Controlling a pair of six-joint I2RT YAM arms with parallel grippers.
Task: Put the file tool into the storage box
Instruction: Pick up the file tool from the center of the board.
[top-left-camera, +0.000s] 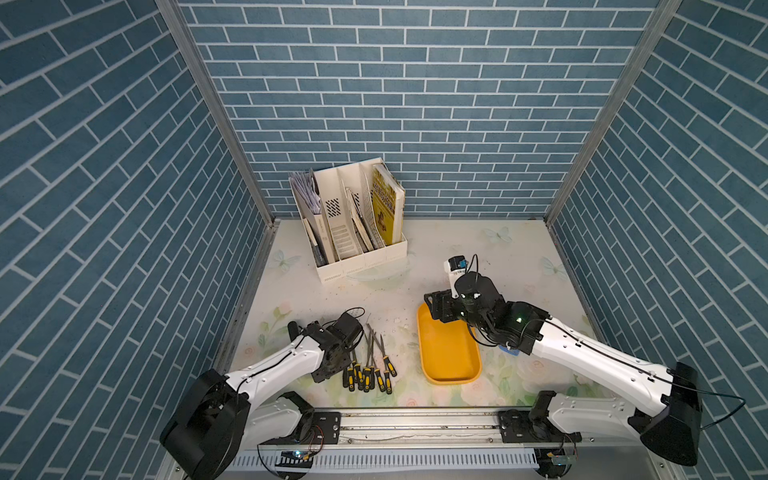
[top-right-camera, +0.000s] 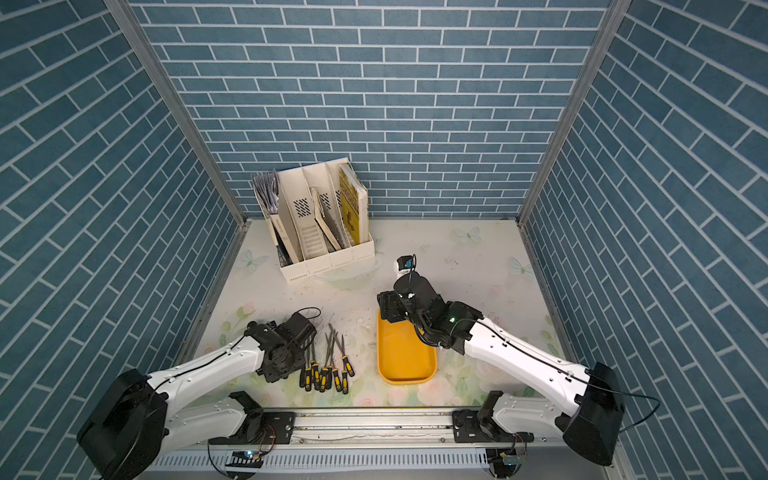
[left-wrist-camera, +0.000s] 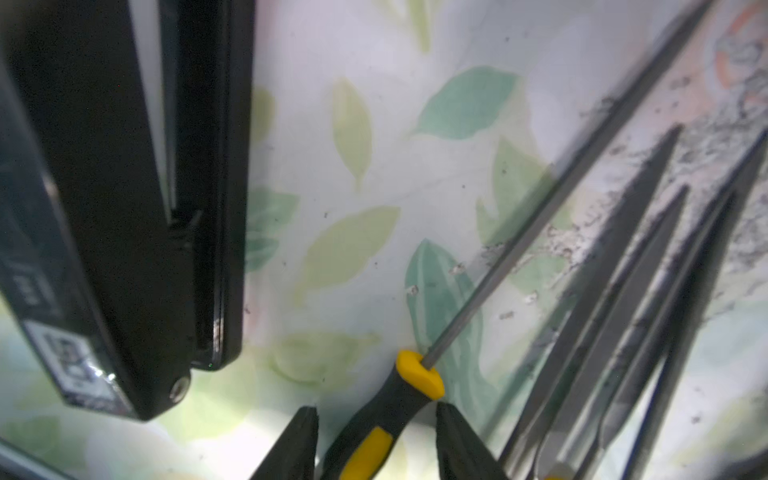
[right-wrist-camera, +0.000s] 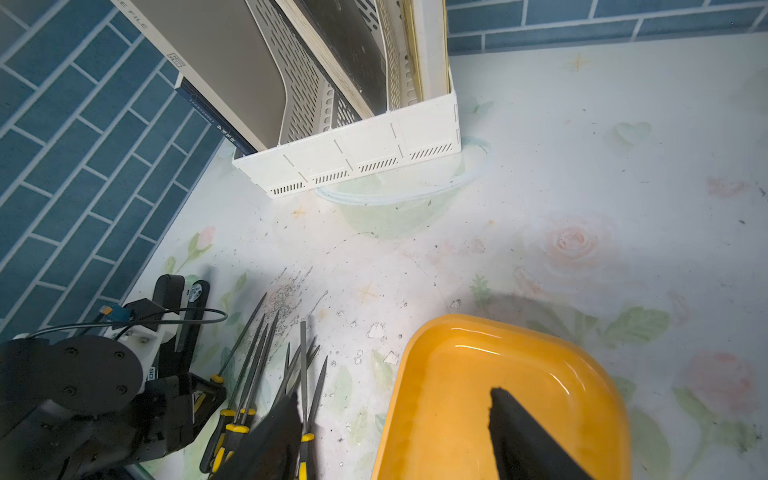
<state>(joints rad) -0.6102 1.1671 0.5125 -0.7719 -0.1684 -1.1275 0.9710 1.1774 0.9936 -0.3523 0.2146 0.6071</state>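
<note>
Several file tools (top-left-camera: 368, 365) with black-and-yellow handles lie side by side on the table, left of the storage box (top-left-camera: 446, 353), a shallow orange-yellow tray with nothing in it. My left gripper (left-wrist-camera: 376, 409) is down at the leftmost file (left-wrist-camera: 519, 249). Its jaws straddle the black handle just behind the yellow collar; one finger (left-wrist-camera: 453, 432) touches the collar, and a gap shows at the other. In both top views the wrist hides these jaws. My right gripper (right-wrist-camera: 395, 392) hangs open and empty over the far left corner of the tray (right-wrist-camera: 478, 361).
A white magazine organizer (top-left-camera: 353, 224) with books stands at the back left of the floral table. Blue brick-pattern walls close in three sides. The other files (left-wrist-camera: 623, 270) lie right beside the straddled one. Grey filings are scattered on the table near the file tips.
</note>
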